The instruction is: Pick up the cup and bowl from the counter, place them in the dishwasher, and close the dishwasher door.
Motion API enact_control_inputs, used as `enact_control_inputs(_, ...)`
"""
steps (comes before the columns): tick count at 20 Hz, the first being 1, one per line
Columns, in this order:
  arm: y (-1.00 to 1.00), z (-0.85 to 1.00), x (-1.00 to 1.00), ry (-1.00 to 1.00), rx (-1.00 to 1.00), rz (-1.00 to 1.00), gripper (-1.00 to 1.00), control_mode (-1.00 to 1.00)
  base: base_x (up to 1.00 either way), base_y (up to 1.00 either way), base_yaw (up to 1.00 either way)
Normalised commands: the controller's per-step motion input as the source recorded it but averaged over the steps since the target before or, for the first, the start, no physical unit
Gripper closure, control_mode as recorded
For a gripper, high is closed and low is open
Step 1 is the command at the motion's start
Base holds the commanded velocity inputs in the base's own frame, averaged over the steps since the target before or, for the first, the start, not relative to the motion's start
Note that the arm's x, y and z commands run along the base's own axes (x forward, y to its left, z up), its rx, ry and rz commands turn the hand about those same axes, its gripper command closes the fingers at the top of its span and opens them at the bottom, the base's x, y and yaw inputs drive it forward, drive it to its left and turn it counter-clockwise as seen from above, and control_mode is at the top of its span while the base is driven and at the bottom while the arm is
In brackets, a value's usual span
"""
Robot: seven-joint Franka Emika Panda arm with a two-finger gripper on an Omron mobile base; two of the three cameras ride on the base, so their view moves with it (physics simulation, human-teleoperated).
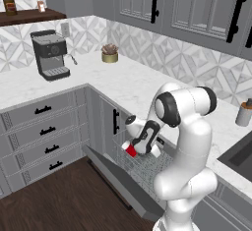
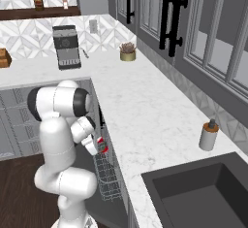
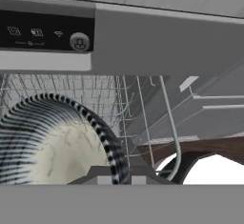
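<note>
We see our gripper [image 1: 134,149] clamped on the bowl, holding it just above the wire rack [image 1: 147,168] of the open dishwasher [image 3: 47,30]. Its door [image 1: 118,183] hangs down. Beyond, the counter [image 1: 123,85] carries a potted plant [image 1: 110,53].

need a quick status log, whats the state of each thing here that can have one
gripper: shut on the bowl, above the rack
cup: red, not held
dishwasher door: open, dropped down
wire rack: pulled out over the door
bowl: held by the rim, above the rack
upper cabinet doors: closed
drawers: closed
</note>
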Motion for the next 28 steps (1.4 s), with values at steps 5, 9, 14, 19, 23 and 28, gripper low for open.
enact_control_inputs(5,0.0,-0.2,0.22,0.0,-0.05,0.0,1.0,-1.0,0.0,0.0,0.0)
enact_control_inputs(9,0.0,-0.26,0.37,0.0,-0.04,0.0,1.0,-1.0,0.0,0.0,0.0)
enact_control_inputs(14,0.0,-0.33,0.38,0.02,-0.03,0.0,1.0,-1.0,0.0,0.0,0.0)
enact_control_inputs(19,0.0,-0.47,0.35,0.04,-0.02,0.0,1.0,-1.0,0.0,0.0,0.0)
enact_control_inputs(23,0.0,-0.3,0.28,0.0,0.0,0.01,1.0,-1.0,0.0,0.0,0.0)
enact_control_inputs(28,0.0,-0.43,0.23,0.0,0.0,0.01,1.0,-1.0,0.0,0.0,0.0)
